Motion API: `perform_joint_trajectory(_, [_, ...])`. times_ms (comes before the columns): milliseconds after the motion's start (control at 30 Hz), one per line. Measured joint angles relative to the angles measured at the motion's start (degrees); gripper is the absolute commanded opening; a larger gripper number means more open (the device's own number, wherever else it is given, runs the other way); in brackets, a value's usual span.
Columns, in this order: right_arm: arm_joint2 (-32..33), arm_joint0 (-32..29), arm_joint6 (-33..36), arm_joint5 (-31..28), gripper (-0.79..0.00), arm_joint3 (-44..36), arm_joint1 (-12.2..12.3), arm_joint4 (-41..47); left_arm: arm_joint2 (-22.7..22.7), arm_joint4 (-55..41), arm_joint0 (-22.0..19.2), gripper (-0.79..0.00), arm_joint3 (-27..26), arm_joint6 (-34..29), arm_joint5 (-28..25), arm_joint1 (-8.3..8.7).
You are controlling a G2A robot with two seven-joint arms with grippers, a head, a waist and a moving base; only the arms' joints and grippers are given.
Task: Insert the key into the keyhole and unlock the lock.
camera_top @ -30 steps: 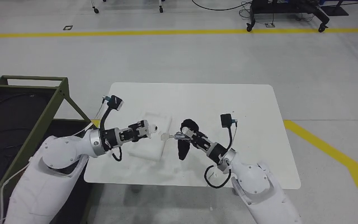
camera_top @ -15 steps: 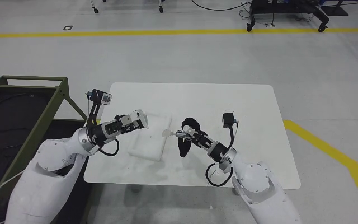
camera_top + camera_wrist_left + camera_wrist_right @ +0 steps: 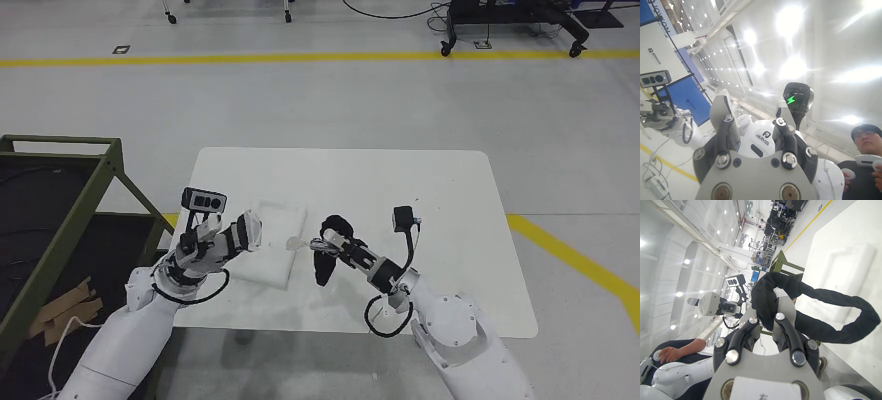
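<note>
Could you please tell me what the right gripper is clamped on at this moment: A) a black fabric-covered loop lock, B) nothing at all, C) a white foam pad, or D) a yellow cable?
A: in the right wrist view the right gripper is shut on the knitted end of the black fabric-covered loop lock, whose loop hangs out past the fingers.
</note>
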Motion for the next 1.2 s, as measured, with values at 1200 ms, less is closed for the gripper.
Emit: perform_joint_trajectory(1200, [1.0, -1.6, 3.0, -3.1, -0.785, -1.4, -0.3, 2.1, -1.9, 12.5, -1.7, -0.785, 13.5, -7.4, 3.2, -8.44])
